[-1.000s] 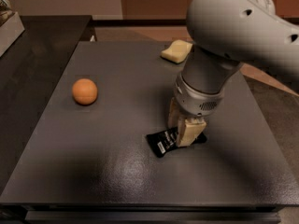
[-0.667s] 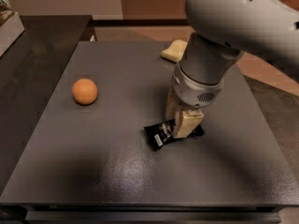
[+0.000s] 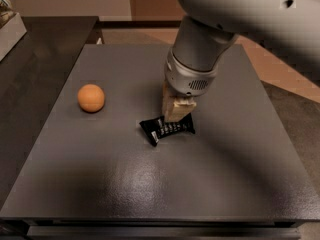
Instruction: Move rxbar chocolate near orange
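Camera view: the dark grey worktop (image 3: 100,184) carries both of the task's things. The orange (image 3: 91,97) sits on its left part, alone and untouched. The rxbar chocolate (image 3: 167,129) is near the middle, a little right of centre, its long side slanting slightly with the left end lower in the picture. The two are still well apart, with open worktop between them, so the bar cannot yet be called near the fruit.

The arm (image 3: 200,59) comes down from the upper right and covers much of the far side of the worktop. Its end effector (image 3: 176,115) points straight down at the bar, and its pale fingers (image 3: 172,106) are drawn narrow and meet the wrapper at its upper long edge, right of the bar's middle. It appears to be clamped on the rxbar chocolate. Whether the wrapper hangs just clear of the worktop or rests on it I cannot tell.

As a judgement, the pick-up part looks done or nearly so. The main part remains: carrying the bar leftward and a little toward the far side, then setting it down just beside the orange without knocking it, since a round fruit would roll at a slight push. Letting go and drawing the arm clear are also still to do.
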Tool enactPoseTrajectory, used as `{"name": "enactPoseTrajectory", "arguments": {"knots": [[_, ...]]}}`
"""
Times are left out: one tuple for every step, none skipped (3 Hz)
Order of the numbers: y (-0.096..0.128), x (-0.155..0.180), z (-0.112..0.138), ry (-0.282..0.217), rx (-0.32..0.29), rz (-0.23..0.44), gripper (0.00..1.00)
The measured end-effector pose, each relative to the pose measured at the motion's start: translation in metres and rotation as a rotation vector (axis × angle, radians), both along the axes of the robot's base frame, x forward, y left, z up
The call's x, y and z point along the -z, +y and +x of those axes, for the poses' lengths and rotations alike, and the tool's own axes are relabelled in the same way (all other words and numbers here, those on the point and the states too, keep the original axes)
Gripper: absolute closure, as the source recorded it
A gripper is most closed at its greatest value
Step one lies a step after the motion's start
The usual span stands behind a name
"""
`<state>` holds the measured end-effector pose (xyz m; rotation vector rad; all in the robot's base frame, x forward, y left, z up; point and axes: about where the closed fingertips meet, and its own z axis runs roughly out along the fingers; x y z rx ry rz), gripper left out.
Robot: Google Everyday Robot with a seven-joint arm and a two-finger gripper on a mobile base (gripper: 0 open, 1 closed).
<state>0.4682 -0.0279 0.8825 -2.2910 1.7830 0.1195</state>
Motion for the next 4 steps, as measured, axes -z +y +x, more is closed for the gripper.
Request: {"name": "enactPoseTrajectory", "arguments": {"knots": [[0.030,0.002,0.013,-0.006,-0.015,0.021,1.00],[0.059,0.003,0.021,-0.011,-0.040,0.041,1.00],[0.090,0.002,0.030,-0.018,-0.068,0.056,1.00],[0.115,0.000,0.036,-0.028,-0.096,0.064,1.00]]}}
